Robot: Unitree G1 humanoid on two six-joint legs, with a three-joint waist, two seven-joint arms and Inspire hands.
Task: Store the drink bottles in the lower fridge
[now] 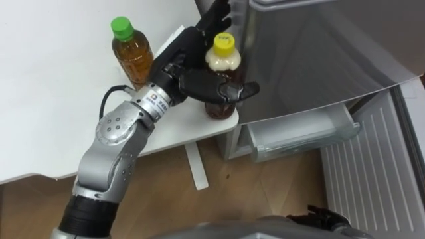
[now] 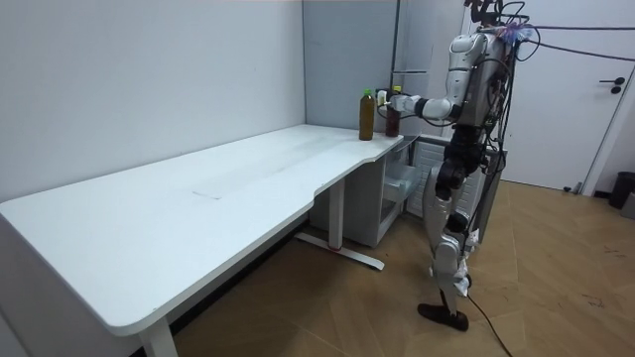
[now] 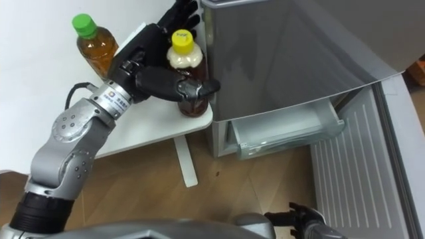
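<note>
A brown drink bottle with a yellow cap [image 1: 222, 61] stands upright on the white table's corner [image 1: 179, 129], right beside the grey fridge [image 1: 312, 53]. My left hand [image 1: 180, 63] reaches around it. The thumb [image 1: 226, 89] lies across the bottle's front, and the fingers [image 1: 214, 18] stand straight behind it. The hand is open, with the bottle in the gap. A second tea bottle with a green cap [image 1: 133, 56] stands upright just to the left, behind my wrist. My right hand [image 1: 322, 216] hangs low at the bottom edge.
The fridge's lower compartment is open, with a clear shelf bin [image 1: 305, 136] showing under the grey upper door and a white ribbed panel [image 1: 372, 166] to its right. The table's leg [image 1: 194, 166] stands on the wooden floor [image 1: 265, 186]. In the room view I stand upright at the table's end, facing the fridge [image 2: 407, 149].
</note>
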